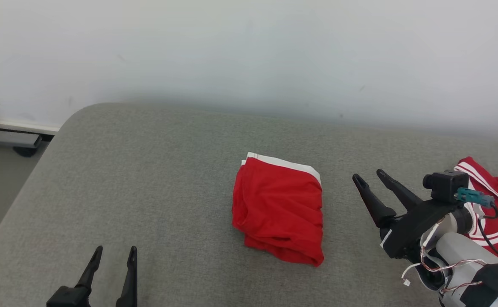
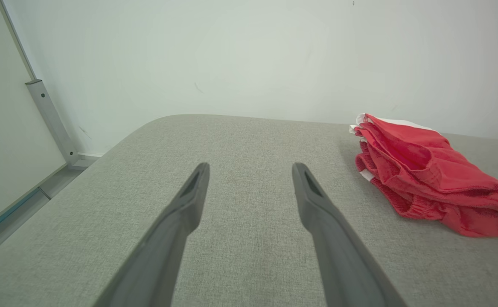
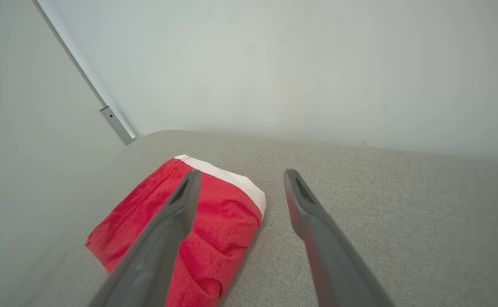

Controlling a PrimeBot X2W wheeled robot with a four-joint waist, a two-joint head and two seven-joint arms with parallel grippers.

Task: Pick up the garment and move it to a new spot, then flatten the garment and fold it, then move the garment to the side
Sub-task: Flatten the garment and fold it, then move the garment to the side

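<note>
The folded red cloth garment with a white band (image 1: pixel 278 209) lies in the middle of the grey woven fabric cushion (image 1: pixel 146 179). The left gripper (image 1: pixel 116 248) and the right gripper (image 1: pixel 368 175) both have their fingers spread apart and hold nothing, with the right one near the garment's edge.

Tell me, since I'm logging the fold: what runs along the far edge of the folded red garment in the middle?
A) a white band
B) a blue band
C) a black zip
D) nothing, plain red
A: in the head view a white band lines the far edge of the garment, and the right wrist view shows it too.
</note>
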